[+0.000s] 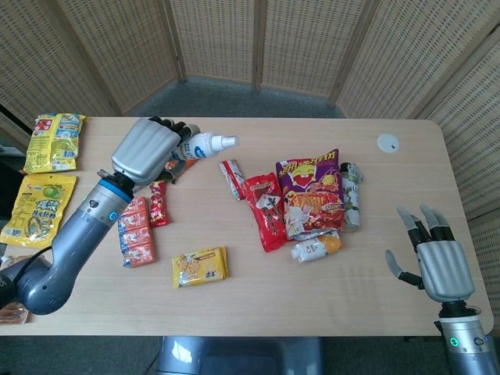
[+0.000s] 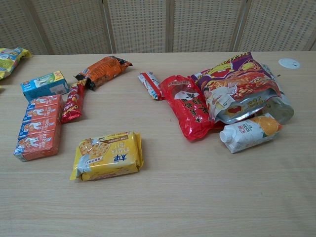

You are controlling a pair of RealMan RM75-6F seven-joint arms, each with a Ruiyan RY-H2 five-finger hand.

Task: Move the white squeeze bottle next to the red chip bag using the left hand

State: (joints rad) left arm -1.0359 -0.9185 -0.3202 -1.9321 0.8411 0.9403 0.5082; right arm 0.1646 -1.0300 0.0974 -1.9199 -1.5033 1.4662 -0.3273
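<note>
Head view had the left hand (image 1: 144,148) wrapped around the white squeeze bottle (image 1: 201,145), fingers curled over its body, held above the far-left part of the table (image 1: 406,195). Bottle lay roughly horizontal in the grip, nozzle pointing right, blue label showing. It sat well left of the red chip bag (image 1: 266,209), with a small red-and-white packet (image 1: 231,178) between them. Right hand (image 1: 439,262) hovered over the table's near-right part, fingers spread, holding nothing.

Chest view showed neither hand nor the bottle. Chip bag (image 2: 189,111) was glossy crinkled foil, long and narrow, lying flat. A purple snack bag (image 2: 236,84) overlapped its right edge, and a white-and-orange drink carton (image 2: 249,132) lay on its side just in front of that. Yellow cracker pack (image 2: 109,155) sat mid-table, near edge. Orange wafer packs (image 2: 38,127) were stacked in a row at left, a thin red stick pack (image 2: 73,102) beside them, a teal box (image 2: 44,84) and an orange pouch (image 2: 103,69) behind. Small white disc (image 2: 289,62) at far right. Wood-grain tabletop, woven screen panels (image 1: 219,39) behind.
</note>
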